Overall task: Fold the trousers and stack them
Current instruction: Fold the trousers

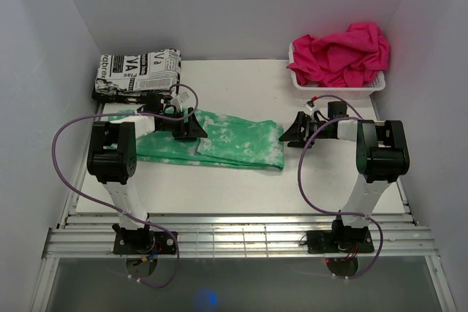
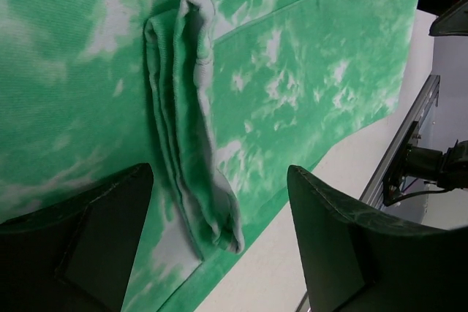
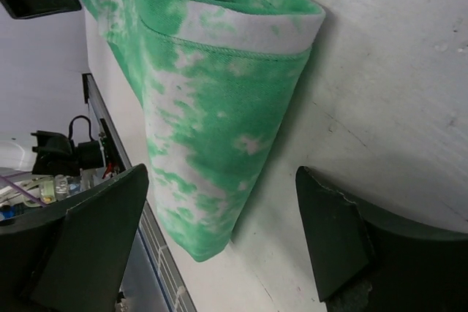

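The mint green tie-dye trousers (image 1: 234,142) lie flat across the middle of the table, folded lengthwise. My left gripper (image 1: 191,128) hovers open over their middle, above a raised fold ridge (image 2: 191,122) in the cloth; nothing is between its fingers (image 2: 102,239). My right gripper (image 1: 294,134) is open at the trousers' right end, whose white-hemmed edge (image 3: 219,107) shows in the right wrist view, with that folded end and some table between the fingers (image 3: 333,231).
A folded black-and-white newsprint cloth (image 1: 139,72) lies at the back left. A white basket (image 1: 369,85) with hot-pink cloth (image 1: 342,55) stands at the back right. White walls enclose the table; a slatted rail (image 1: 241,235) runs along the near edge.
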Controlling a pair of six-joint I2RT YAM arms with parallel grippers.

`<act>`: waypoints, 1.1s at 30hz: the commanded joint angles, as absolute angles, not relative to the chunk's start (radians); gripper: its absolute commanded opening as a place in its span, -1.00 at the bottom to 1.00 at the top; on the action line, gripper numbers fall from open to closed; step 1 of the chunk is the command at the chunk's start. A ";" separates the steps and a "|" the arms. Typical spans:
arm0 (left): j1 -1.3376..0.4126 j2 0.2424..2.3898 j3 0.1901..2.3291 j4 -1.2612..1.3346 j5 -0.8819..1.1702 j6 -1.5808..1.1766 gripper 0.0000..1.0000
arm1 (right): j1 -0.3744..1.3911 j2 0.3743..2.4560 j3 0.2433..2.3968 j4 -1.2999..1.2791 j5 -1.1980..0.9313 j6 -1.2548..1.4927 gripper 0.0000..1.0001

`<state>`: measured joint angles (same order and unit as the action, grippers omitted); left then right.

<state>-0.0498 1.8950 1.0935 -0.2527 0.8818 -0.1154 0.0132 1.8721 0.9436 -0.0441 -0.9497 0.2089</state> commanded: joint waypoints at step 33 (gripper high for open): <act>-0.061 1.890 1.062 -0.045 0.888 -0.235 -1.00 | 0.014 1.997 0.956 -0.055 -0.939 0.106 -0.85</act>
<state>-0.0601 1.9587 1.0737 -0.0837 0.8421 -0.2516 0.0216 1.9869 0.9451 -0.0021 -0.9974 0.1680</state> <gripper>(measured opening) 0.017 0.100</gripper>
